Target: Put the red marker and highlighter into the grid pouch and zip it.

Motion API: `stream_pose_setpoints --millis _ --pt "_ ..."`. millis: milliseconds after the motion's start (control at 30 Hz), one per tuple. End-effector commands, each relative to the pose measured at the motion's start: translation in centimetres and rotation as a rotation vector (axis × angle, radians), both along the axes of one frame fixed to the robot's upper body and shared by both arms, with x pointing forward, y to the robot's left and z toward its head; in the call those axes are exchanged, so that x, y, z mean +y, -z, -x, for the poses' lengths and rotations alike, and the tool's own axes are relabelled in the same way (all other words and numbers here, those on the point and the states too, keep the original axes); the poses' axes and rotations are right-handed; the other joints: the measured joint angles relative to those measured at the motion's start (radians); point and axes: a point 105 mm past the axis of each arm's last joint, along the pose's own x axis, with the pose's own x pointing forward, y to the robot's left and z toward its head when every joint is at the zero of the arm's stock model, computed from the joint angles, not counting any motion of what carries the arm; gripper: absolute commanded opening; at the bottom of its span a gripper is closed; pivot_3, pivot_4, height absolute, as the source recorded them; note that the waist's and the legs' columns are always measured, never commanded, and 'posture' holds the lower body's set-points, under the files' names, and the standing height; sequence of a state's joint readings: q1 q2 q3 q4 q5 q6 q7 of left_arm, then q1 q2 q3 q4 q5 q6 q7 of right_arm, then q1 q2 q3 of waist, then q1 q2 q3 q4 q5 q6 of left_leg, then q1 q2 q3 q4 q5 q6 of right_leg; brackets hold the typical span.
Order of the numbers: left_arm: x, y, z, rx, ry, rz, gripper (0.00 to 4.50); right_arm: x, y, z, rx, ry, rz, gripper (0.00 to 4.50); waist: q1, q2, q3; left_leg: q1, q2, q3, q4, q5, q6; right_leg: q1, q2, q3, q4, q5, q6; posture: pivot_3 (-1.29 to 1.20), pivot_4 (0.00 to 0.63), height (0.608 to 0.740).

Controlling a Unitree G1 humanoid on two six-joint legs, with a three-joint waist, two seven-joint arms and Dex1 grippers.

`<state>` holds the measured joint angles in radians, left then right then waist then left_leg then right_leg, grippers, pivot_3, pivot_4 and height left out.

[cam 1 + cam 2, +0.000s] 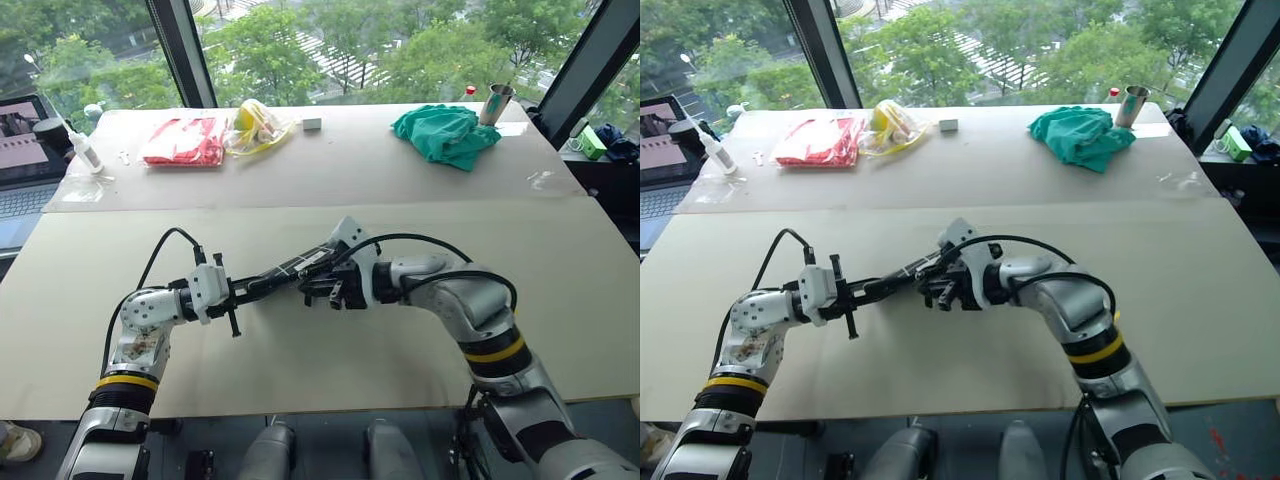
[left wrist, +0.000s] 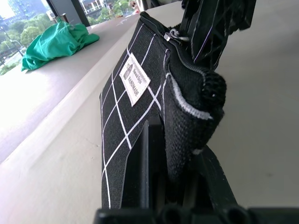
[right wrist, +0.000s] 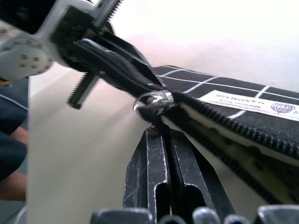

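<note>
**Black fabric under tension: watch the zip pull**

Black grid pouch (image 1: 290, 272) hangs off the tabletop (image 1: 330, 180), stretched between your two arms above the near half, toward the front edge. Your left gripper (image 2: 159, 154) is pressed together on one end of the fabric. Your right gripper (image 3: 163, 154) is pinched shut on the zipper pull (image 3: 152, 103).

Risks, biggest first: if your right arm draws away from the line of the teeth, the pouch may twist or tear free of the left pinch and drop. The pull tab is small and its ring looks slick, so it could slip from the fingers partway. Fabric bunched at the left end could jam the slider.

I cannot tell where the red marker and highlighter are, so check they are inside before zipping.

The white label (image 2: 134, 79) reads "HANDMADE"; the smaller line above it is illegible.
</note>
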<state>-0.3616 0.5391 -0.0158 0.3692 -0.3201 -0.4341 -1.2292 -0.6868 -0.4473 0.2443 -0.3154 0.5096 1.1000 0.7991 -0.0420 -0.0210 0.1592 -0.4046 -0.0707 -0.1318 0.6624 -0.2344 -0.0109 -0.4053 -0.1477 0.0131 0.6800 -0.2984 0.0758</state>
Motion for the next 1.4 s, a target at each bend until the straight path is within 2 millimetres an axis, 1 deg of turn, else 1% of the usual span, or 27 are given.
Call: stream_pose_setpoints --millis 33,67,133,167,233,300,367,433,500,533,567,600,633,700,733,800,867,933,1067,1167,1267,1400 --pt "0.2 -0.3 0.0 -0.016 -0.005 -0.003 0.0 -2.2 -2.4 2.2 -0.104 -0.089 -0.005 0.08 0.004 0.0 0.0 0.0 0.0 0.0 0.0 0.0 0.0 0.0 0.0 0.0 0.0 0.0 0.0 0.0 0.15 0.74" --pt "0.3 -0.3 0.0 -0.016 -0.006 -0.003 0.0 -3.0 -2.5 2.7 -0.131 -0.106 0.018 0.08 0.002 0.0 0.0 0.0 0.0 0.0 0.0 0.0 0.0 0.001 0.0 -0.001 -0.001 0.0 0.0 0.0 0.15 0.74" --pt "0.2 -0.2 0.1 -0.015 -0.006 -0.002 0.0 -5.3 -2.0 3.1 -0.179 -0.103 0.129 0.08 0.002 0.0 0.0 0.0 0.0 0.0 0.0 0.0 0.0 0.0 0.0 0.0 -0.001 0.0 0.0 0.0 0.15 0.74" --pt "0.2 -0.2 0.1 -0.015 -0.005 -0.001 0.0 -6.6 -1.6 2.8 -0.205 -0.085 0.196 0.08 0.003 0.0 0.0 0.0 0.0 0.001 0.0 0.0 0.001 0.001 0.0 0.0 -0.001 0.0 0.0 0.0 0.15 0.74" --pt "0.2 -0.2 0.1 -0.015 -0.005 -0.001 0.0 -8.4 -1.1 2.2 -0.236 -0.056 0.29 0.08 0.002 0.0 0.0 0.0 0.0 0.002 0.0 -0.001 0.001 0.001 0.0 0.0 -0.001 0.0 0.0 0.0 0.15 0.74" --pt "0.3 -0.2 0.1 -0.015 -0.004 -0.002 0.0 -10.6 -1.0 0.6 -0.276 0.022 0.368 0.08 -0.003 0.0 0.0 0.0 0.0 0.003 0.0 -0.001 0.001 0.001 0.0 0.0 -0.001 0.0 0.0 0.0 0.15 0.74" --pt "0.3 -0.2 0.1 -0.015 -0.004 -0.004 0.0 -11.7 -1.4 -0.5 -0.311 0.065 0.392 0.08 -0.006 0.0 0.0 0.001 0.001 0.007 0.0 -0.001 0.001 0.001 0.001 0.0 -0.001 0.0 0.0 0.0 0.15 0.74" --pt "0.3 -0.2 0.1 -0.017 -0.004 -0.003 0.0 -12.2 -1.7 -1.0 -0.34 0.079 0.395 0.08 -0.005 0.0 0.0 0.001 0.001 0.008 0.0 -0.001 0.001 0.001 0.001 0.0 -0.001 0.0 0.0 0.0 0.15 0.74" --pt "0.3 -0.3 0.1 -0.02 -0.003 -0.003 0.0 -13.3 -1.8 -1.6 -0.354 0.101 0.414 0.08 -0.002 0.0 0.0 0.001 0.001 0.009 0.0 -0.001 0.001 0.001 0.0 0.0 -0.001 0.0 0.0 0.0 0.15 0.74" --pt "0.3 -0.3 0.0 -0.02 -0.002 -0.003 0.0 -13.7 -1.9 -2.0 -0.36 0.114 0.414 0.36 -0.002 0.0 0.0 0.001 0.001 0.009 0.0 -0.001 0.001 0.001 0.0 0.0 -0.001 0.0 0.0 0.0 0.15 0.74" --pt "0.4 -0.3 0.0 -0.021 -0.002 -0.003 0.0 -14.0 -2.1 -2.4 -0.362 0.131 0.399 0.68 0.0 0.0 0.0 0.001 0.001 0.009 0.0 -0.001 0.001 0.001 0.0 0.0 -0.001 0.0 0.0 0.0 0.15 0.74" --pt "0.4 -0.3 0.0 -0.021 -0.002 -0.003 0.0 -13.9 -2.5 -2.7 -0.355 0.141 0.365 0.77 0.002 0.0 0.0 0.001 0.001 0.009 0.0 -0.001 0.001 0.002 0.0 0.0 -0.001 0.0 0.0 0.0 0.15 0.74" --pt "0.4 -0.3 0.0 -0.021 -0.002 -0.003 0.0 -13.8 -2.7 -2.8 -0.353 0.14 0.339 1.21 0.002 -0.001 0.0 0.0 0.001 0.009 0.0 -0.001 0.001 0.002 0.0 0.0 -0.001 0.0 0.0 0.0 0.15 0.74" --pt "0.4 -0.3 0.1 -0.021 -0.003 -0.005 0.0 -13.8 -2.7 -3.3 -0.363 0.157 0.332 1.94 0.001 0.0 0.0 0.0 0.001 0.008 0.0 0.0 0.001 0.001 0.0 0.0 -0.001 0.0 0.0 0.0 0.15 0.74" --pt "0.4 -0.3 0.1 -0.021 -0.003 -0.004 0.0 -13.5 -2.7 -3.0 -0.34 0.141 0.298 2.16 0.001 0.0 0.0 0.001 0.001 0.008 0.0 0.0 0.001 0.001 0.0 0.0 -0.001 0.0 0.0 0.0 0.15 0.74" --pt "0.4 -0.3 0.1 -0.021 -0.003 -0.005 0.0 -13.1 -2.9 -2.9 -0.3 0.154 0.237 2.88 0.0 -0.001 0.0 0.0 0.001 0.007 0.0 0.0 0.001 0.001 0.0 0.0 -0.001 0.0 0.0 0.0 0.15 0.74" --pt "0.4 -0.3 0.1 -0.021 -0.001 -0.004 0.0 -13.2 -3.3 -3.0 -0.223 0.195 0.158 3.55 0.0 -0.001 0.0 0.0 0.001 0.006 0.0 0.0 0.001 0.001 0.0 0.0 -0.001 0.0 0.0 0.0 0.15 0.74" --pt "0.4 -0.3 0.1 -0.021 0.003 -0.006 0.0 -13.3 -3.6 -2.5 -0.203 0.18 0.127 3.55 0.002 0.0 0.0 0.0 0.001 0.005 0.0 0.0 0.001 0.001 0.0 0.0 -0.001 0.0 0.0 0.0 0.15 0.74" --pt "0.0 -0.4 0.2 -0.036 0.048 -0.033 0.0 -14.5 -3.9 -1.4 -0.215 0.156 0.104 3.55 0.011 0.0 0.0 0.0 0.0 0.003 0.0 0.0 0.001 0.002 0.0 0.0 -0.001 0.0 0.0 0.0 0.15 0.74" --pt "-0.1 -0.8 -0.1 -0.072 0.095 -0.06 0.0 -15.3 -4.2 -0.2 -0.194 0.146 0.029 3.55 0.016 -0.001 0.0 0.0 0.0 0.005 0.0 -0.001 0.001 0.002 0.0 0.0 -0.002 0.0 0.0 0.0 0.15 0.74" --pt "0.2 -1.1 -0.7 -0.118 0.139 -0.115 0.0 -16.5 -3.0 1.2 -0.152 0.158 0.022 3.55 0.023 -0.001 0.0 0.0 0.001 0.008 0.001 0.0 0.001 0.002 0.0 -0.002 -0.001 0.0 0.0 0.0 0.15 0.74" --pt "0.0 -1.6 -1.2 -0.163 0.22 -0.16 0.0 -17.1 -1.5 2.8 -0.125 0.172 0.047 3.55 0.026 -0.001 0.0 0.0 0.0 0.009 0.002 -0.001 0.001 0.003 0.0 -0.001 -0.001 0.0 0.0 0.0 0.15 0.74"
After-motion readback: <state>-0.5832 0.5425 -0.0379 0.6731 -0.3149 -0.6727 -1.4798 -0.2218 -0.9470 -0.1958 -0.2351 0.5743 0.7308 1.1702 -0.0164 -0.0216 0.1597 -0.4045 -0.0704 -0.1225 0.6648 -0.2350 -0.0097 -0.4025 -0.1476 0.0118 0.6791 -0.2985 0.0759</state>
